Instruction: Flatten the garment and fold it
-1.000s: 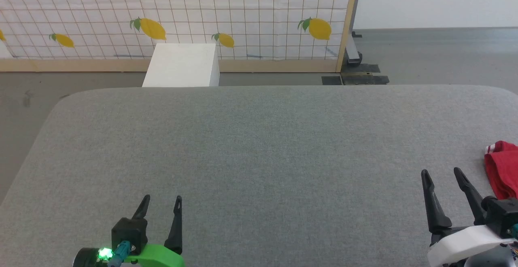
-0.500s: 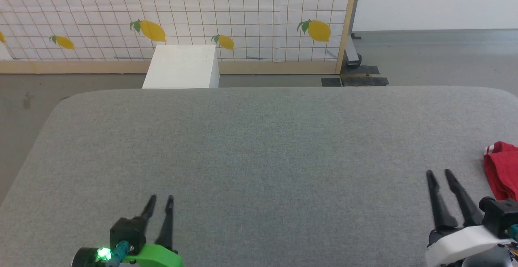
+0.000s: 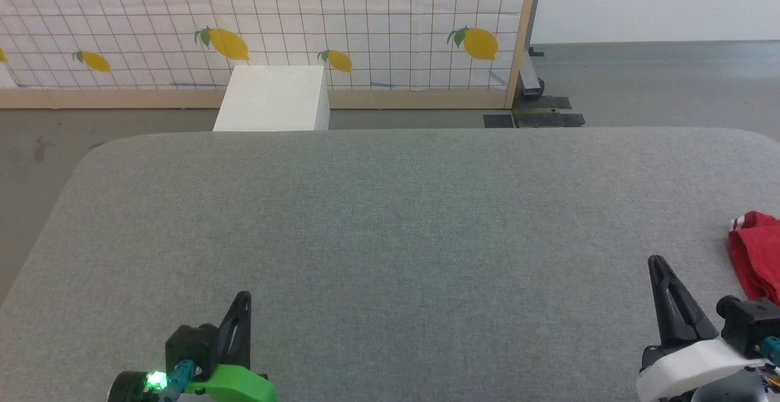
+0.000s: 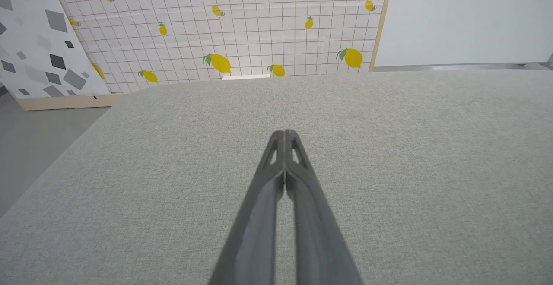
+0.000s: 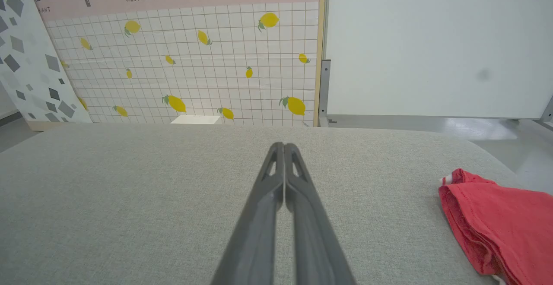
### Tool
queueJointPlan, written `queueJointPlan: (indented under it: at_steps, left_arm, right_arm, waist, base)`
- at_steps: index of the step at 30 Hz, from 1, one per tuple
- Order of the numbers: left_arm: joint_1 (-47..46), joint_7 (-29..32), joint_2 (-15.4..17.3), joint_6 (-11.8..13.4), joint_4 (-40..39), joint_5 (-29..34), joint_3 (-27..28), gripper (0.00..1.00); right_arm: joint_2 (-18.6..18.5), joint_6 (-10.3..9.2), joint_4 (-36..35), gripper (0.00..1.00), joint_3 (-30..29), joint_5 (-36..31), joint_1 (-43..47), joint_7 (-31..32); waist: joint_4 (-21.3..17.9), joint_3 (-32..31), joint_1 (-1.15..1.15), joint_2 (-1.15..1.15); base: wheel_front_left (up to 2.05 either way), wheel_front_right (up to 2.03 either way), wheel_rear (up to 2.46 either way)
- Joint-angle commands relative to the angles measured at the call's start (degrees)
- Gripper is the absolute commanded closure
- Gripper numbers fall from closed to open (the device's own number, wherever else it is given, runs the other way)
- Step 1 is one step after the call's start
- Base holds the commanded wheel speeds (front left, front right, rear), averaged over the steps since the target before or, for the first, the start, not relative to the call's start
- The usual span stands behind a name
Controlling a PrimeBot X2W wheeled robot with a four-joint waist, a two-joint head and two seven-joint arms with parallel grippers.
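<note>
On the grey table [image 3: 390, 219], far right, the folded garment [image 3: 757, 254].

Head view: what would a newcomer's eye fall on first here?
First the red garment, folded at the right edge of the wide grey table. Then the lemon-print screen behind it. The left gripper and right gripper sit shut and empty near the bottom.

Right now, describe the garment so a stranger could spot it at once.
Find the big grey table in front of the lemon-print screen. At its right edge, to the right of the right gripper, lies the garment, folded up. It is the one red thing on the grey surface, with a bit of white trim at its far corner.
</note>
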Motion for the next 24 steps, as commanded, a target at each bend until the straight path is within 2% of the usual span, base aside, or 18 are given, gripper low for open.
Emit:
queueJointPlan:
  at_steps: [1, 24]
  left_arm:
    - [-0.47, 0.26, -0.37, -0.28, -0.26, 0.99, 0.66, 1.00]
    - [-1.32, 1.82, -2.90, -1.79, -1.03, 4.21, 3.82, 1.00]
  right_arm:
    - [0.23, -0.01, -0.07, 1.00, 0.15, -0.82, -0.60, 0.16]
    - [1.05, -0.02, -0.21, 1.00, 1.11, -2.60, -1.80, 1.05]
  waist:
    - [-0.01, 0.04, 0.00, 0.00]
    - [-0.20, 0.74, 0.00, 0.00]
  base:
    - [0.00, 0.00, 0.00]
    - [0.00, 0.00, 0.00]
